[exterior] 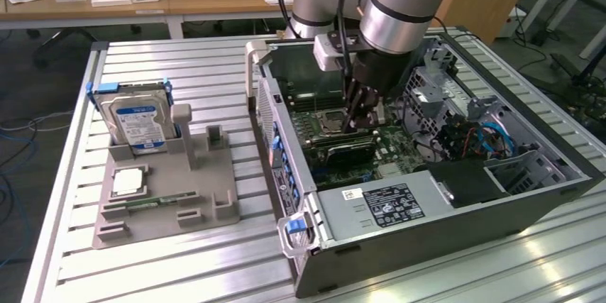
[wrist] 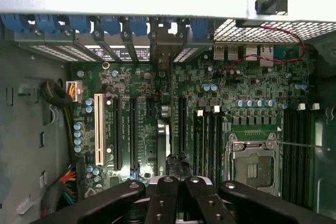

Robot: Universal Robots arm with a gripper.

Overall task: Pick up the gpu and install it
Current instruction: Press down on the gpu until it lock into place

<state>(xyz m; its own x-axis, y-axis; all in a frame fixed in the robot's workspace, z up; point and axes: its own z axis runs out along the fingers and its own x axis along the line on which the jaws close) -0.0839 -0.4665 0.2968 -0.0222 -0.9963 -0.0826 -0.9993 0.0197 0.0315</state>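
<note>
Green motherboard (wrist: pixel 210 103); blue slot clips (wrist: pixel 110 24); blue-white labelled hard drive (exterior: pixel 135 122); grey tray (exterior: pixel 170 196).

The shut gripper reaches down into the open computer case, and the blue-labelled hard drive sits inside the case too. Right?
No. The hard drive stands upright in the grey holder outside the case, on the exterior view's left. The shut gripper does reach down into the open computer case.
</note>
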